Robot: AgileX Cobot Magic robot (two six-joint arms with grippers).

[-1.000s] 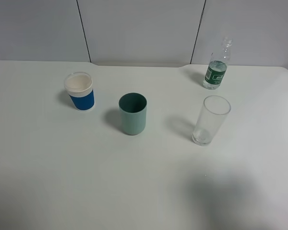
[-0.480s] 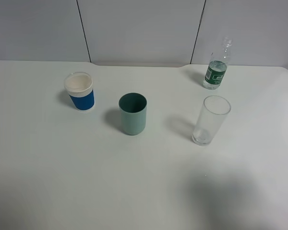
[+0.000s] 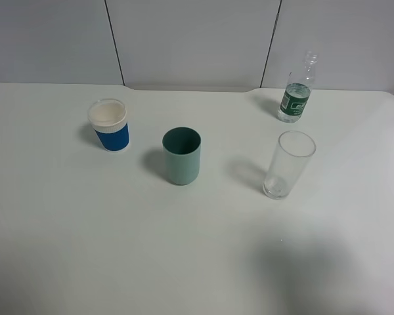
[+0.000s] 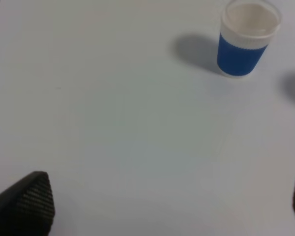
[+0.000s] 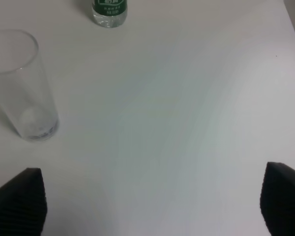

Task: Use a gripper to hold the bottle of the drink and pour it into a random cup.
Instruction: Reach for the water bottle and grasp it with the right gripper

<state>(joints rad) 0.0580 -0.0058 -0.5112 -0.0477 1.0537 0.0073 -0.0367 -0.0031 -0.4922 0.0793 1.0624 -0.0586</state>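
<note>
The bottle (image 3: 295, 98) stands upright near the far edge of the bench (image 3: 85, 230), on the right side, and nothing touches it. It is small and of clear plastic, with a narrow neck and a dark green label with white marks. In the right wrist view the bottle (image 5: 109, 12) shows only its lower part.

Nearer to the front than the bottle, and apart from it, stands a tall clear glass (image 3: 287, 165), round and thin-walled. The teal cup (image 3: 182, 156) stands near the middle of the bench, matte and opaque, darker inside. Further to the left is a white cup (image 3: 109, 125) with a blue sleeve. All four vessels are upright and well apart from each other.

The right tool (image 5: 151, 199) hangs above the bench on the near side of the glass (image 5: 22, 83). Its two dark ribbed fingers (image 5: 19, 204) are spread wide and hold nothing. The left tool (image 4: 162, 201) also hangs over the bench, wide open and empty, with the white cup (image 4: 248, 39) ahead of it.

The bench is white and smooth. Its front half is bare, with a soft shadow (image 3: 302, 269) at the front right.
</note>
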